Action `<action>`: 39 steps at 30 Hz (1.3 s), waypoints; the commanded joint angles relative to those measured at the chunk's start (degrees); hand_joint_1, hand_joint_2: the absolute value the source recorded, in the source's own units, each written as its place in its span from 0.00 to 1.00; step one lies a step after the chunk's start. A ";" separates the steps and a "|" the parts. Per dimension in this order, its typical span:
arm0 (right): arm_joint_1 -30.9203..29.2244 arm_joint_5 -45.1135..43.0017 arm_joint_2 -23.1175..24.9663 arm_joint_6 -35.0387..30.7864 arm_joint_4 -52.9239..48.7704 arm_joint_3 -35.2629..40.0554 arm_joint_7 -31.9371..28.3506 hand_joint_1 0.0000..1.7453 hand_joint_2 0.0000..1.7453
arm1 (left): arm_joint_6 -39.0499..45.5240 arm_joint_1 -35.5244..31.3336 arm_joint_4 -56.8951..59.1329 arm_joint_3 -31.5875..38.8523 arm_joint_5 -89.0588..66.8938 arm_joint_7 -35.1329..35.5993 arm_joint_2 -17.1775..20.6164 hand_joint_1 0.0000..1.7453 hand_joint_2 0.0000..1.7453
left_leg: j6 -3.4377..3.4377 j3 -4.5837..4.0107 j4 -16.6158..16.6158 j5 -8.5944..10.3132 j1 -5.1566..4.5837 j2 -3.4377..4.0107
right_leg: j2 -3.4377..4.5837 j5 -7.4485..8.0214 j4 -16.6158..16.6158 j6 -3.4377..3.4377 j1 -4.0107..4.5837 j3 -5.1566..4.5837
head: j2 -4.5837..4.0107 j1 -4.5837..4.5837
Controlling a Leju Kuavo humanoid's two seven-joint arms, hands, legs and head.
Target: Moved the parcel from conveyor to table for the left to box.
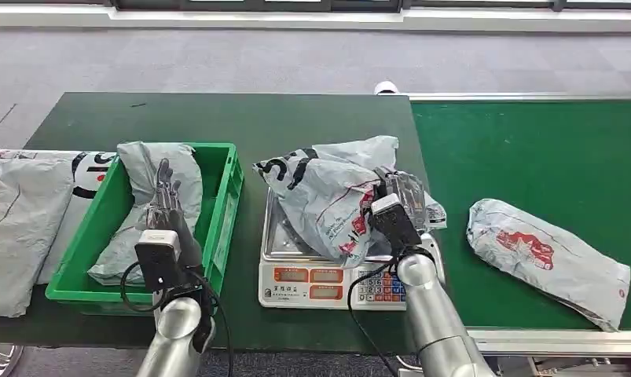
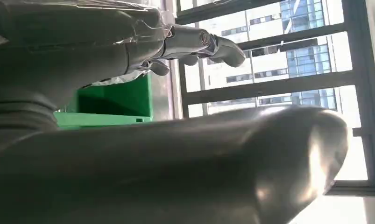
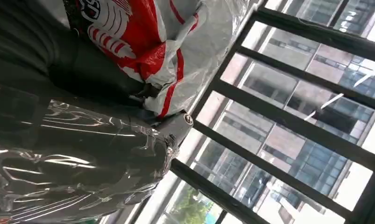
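A grey parcel [image 1: 328, 192] with red and black print lies on the tray of a scale [image 1: 308, 283] at the table's middle. My right hand [image 1: 402, 200] grips its right side; in the right wrist view the red print of the parcel [image 3: 129, 37] is pressed against the dark fingers [image 3: 82, 74]. A green crate [image 1: 225, 196] stands left of the scale with a plain grey parcel [image 1: 151, 169] lying in it. My left hand [image 1: 166, 200] hovers over that parcel, fingers [image 2: 194, 44] stretched out and holding nothing. Another printed parcel [image 1: 548, 259] lies on the green conveyor [image 1: 532, 149].
The dark green table [image 1: 241, 118] meets the conveyor just right of the scale. Large grey parcels [image 1: 21, 212] lie on the table's far left, beside the crate [image 2: 115, 100]. Grey floor runs beyond the table.
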 commanded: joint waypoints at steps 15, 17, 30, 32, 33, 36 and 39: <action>-0.97 -0.64 -2.43 1.62 3.16 4.26 0.54 1.00 1.00 | -0.81 -1.95 4.26 -2.90 0.51 -0.03 2.26 0.00 0.00 | -0.08 0.11 -0.14 0.05 0.06 0.05 | -0.08 0.05 -0.15 -0.05 0.07 0.12 | -0.02 0.00; -1.27 0.45 -2.59 1.15 3.94 4.35 1.95 0.08 1.00 | -0.71 -1.69 3.93 -2.87 0.55 -0.09 2.27 0.00 0.00 | -0.06 0.09 -0.11 0.03 0.04 0.02 | -0.08 0.02 -0.11 -0.05 0.05 0.09 | -0.02 0.00; -3.16 6.71 -3.36 -4.97 5.17 0.94 5.99 0.00 1.00 | 6.52 -0.73 3.24 -3.54 -1.28 0.28 1.29 0.00 0.00 | -0.07 0.07 -0.11 0.04 0.04 0.02 | -0.11 0.03 -0.12 -0.04 0.05 0.09 | 0.00 0.00; -3.39 6.77 -3.24 -4.85 5.52 0.77 6.08 0.00 1.00 | 6.56 -0.62 3.35 -3.54 -1.21 0.30 1.52 0.00 0.00 | -0.06 0.06 -0.08 0.03 0.04 0.03 | -0.09 0.03 -0.10 -0.04 0.05 0.09 | 0.00 0.00; -3.59 6.96 -3.16 -4.93 5.84 0.62 6.08 0.00 1.00 | 6.54 -0.61 3.40 -3.60 -1.14 0.30 1.60 0.00 0.00 | -0.08 0.09 -0.13 0.05 0.06 0.05 | -0.10 0.05 -0.16 -0.06 0.07 0.12 | -0.02 0.00; -3.91 7.13 -3.06 -4.97 6.12 0.52 6.15 0.00 1.00 | 6.53 -0.67 3.42 -3.59 -1.12 0.30 1.67 0.00 0.00 | -0.06 0.06 -0.09 0.03 0.02 0.06 | -0.05 0.03 -0.08 -0.03 0.03 0.06 | -0.02 0.00; -4.25 7.31 -3.16 -5.08 6.58 0.09 6.16 0.00 1.00 | 6.41 -0.74 3.59 -3.66 -1.10 0.30 1.79 0.00 0.00 | -0.05 0.04 -0.04 0.02 0.03 0.02 | -0.07 0.02 -0.06 -0.03 0.04 0.06 | -0.02 0.00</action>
